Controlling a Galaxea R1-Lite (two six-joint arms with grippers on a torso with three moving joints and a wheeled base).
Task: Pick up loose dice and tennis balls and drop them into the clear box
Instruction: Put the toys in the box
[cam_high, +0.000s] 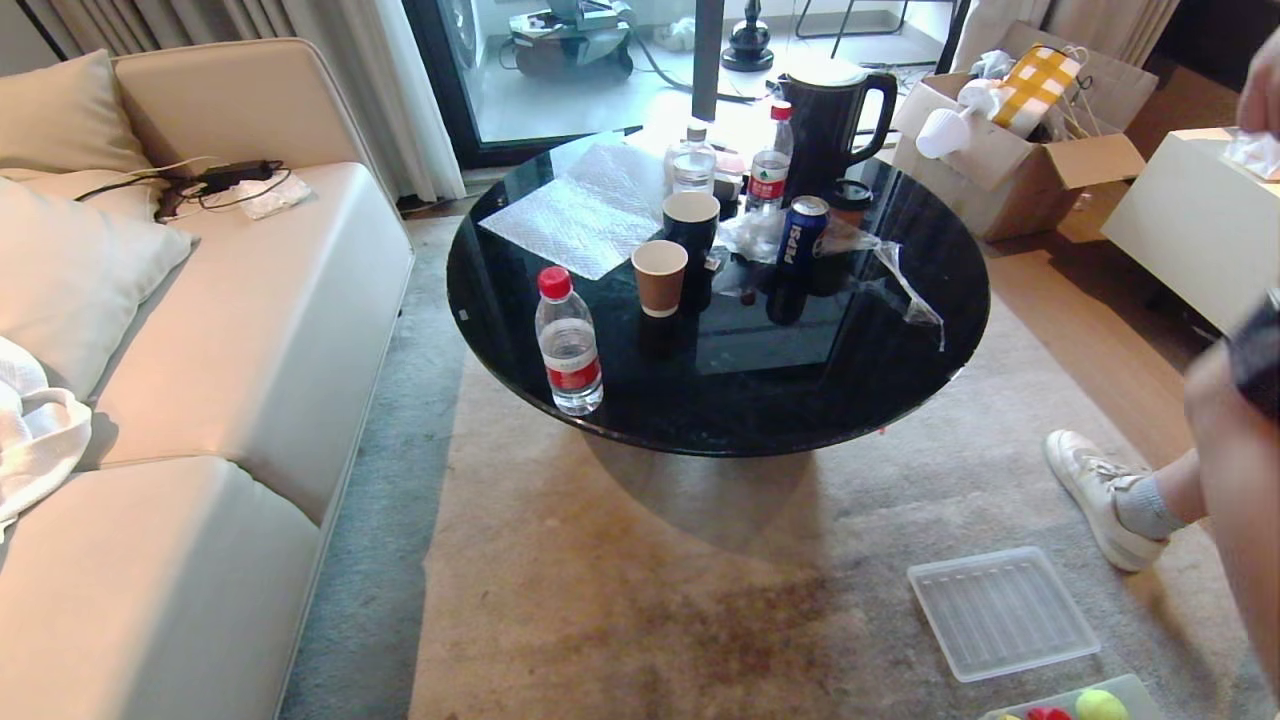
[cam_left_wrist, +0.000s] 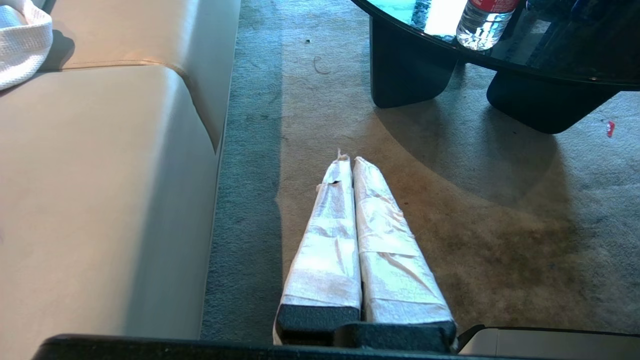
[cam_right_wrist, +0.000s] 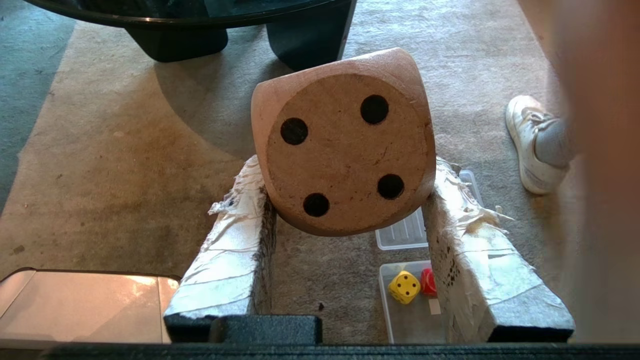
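In the right wrist view my right gripper (cam_right_wrist: 347, 170) is shut on a pale beige die (cam_right_wrist: 345, 140) whose four black pips face the camera, held above the carpet. Below it on the floor lies the clear box (cam_right_wrist: 395, 325), partly hidden behind one finger, with a yellow die (cam_right_wrist: 404, 287) and a red die (cam_right_wrist: 428, 281) inside. The head view shows only the box's corner (cam_high: 1140, 688) at the lower right edge, holding a tennis ball (cam_high: 1100, 705) and the red die (cam_high: 1047, 714). My left gripper (cam_left_wrist: 348, 160) hangs shut and empty over the carpet beside the sofa.
A flat ribbed clear lid (cam_high: 1002, 612) lies on the carpet just beyond the box. A person's leg and white shoe (cam_high: 1095, 495) stand close on the right. The round black table (cam_high: 720, 420) carries bottles, cups and a kettle. A beige sofa (cam_high: 200, 400) fills the left.
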